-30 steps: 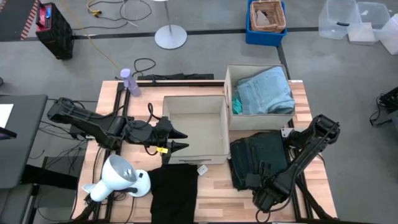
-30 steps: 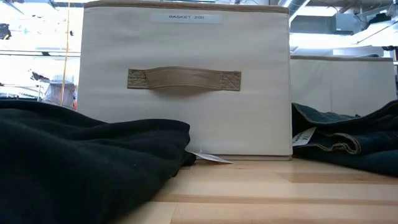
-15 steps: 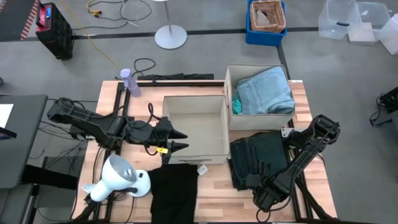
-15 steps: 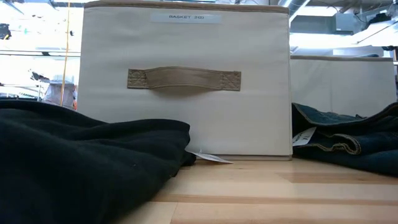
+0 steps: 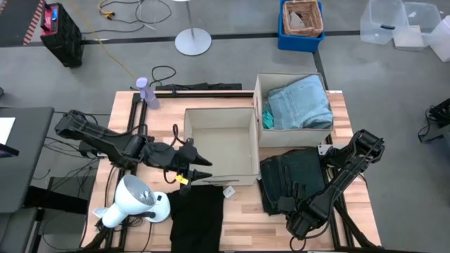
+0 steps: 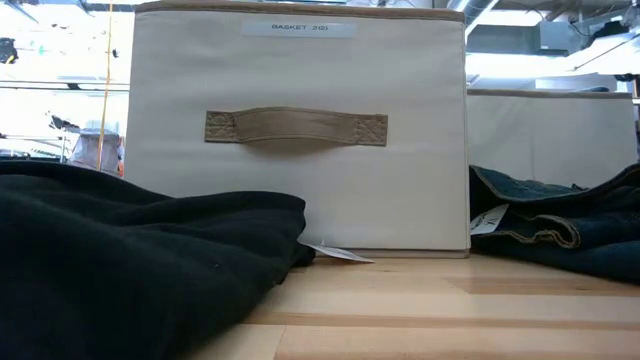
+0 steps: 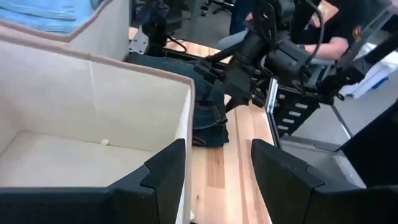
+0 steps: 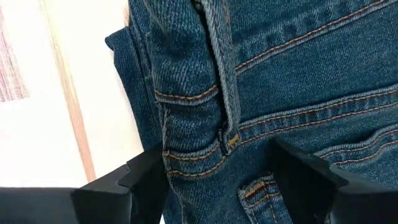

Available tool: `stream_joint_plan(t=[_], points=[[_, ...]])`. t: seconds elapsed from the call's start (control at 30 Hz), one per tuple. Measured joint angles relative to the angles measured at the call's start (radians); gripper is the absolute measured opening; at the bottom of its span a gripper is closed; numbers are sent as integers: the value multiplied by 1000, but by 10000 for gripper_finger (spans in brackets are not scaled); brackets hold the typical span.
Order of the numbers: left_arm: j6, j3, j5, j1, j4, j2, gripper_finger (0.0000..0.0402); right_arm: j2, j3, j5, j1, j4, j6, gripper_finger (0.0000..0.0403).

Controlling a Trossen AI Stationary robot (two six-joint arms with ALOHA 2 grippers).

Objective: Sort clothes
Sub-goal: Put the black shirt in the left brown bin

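The black garment (image 5: 197, 216) lies flat on the table's near part, in front of the empty beige box (image 5: 219, 118); it also shows in the low view (image 6: 130, 260). The dark blue jeans (image 5: 292, 177) lie folded on the table at the right, and also show in the low view (image 6: 560, 230). The light blue jeans (image 5: 302, 102) and the teal top (image 5: 267, 118) lie in the far right box. My left gripper (image 5: 202, 167) is open and empty by the empty box's near left corner (image 7: 180, 118). My right gripper (image 8: 221, 186) is open just over the dark jeans' waistband (image 8: 199, 81).
A white lamp-like object (image 5: 133, 200) lies at the table's near left. A purple bottle (image 5: 145, 91) stands at the far left. A white tag (image 5: 228, 190) lies in front of the empty box. The far right box (image 5: 257, 91) stands against the empty one.
My left gripper has gone a little toward the table's near edge, along the empty box's left wall to its near corner, and stays open. The clothes and my right arm have kept still.
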Motion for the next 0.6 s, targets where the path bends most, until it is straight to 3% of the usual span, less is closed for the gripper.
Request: stream_joint_plan(t=[0.27, 0.6], points=[[39, 107, 10, -38, -40, 105, 178, -1, 1, 3, 0, -1, 0, 281], [158, 554, 50, -49, -401, 365, 178, -1, 2, 11, 0, -15, -23, 281]])
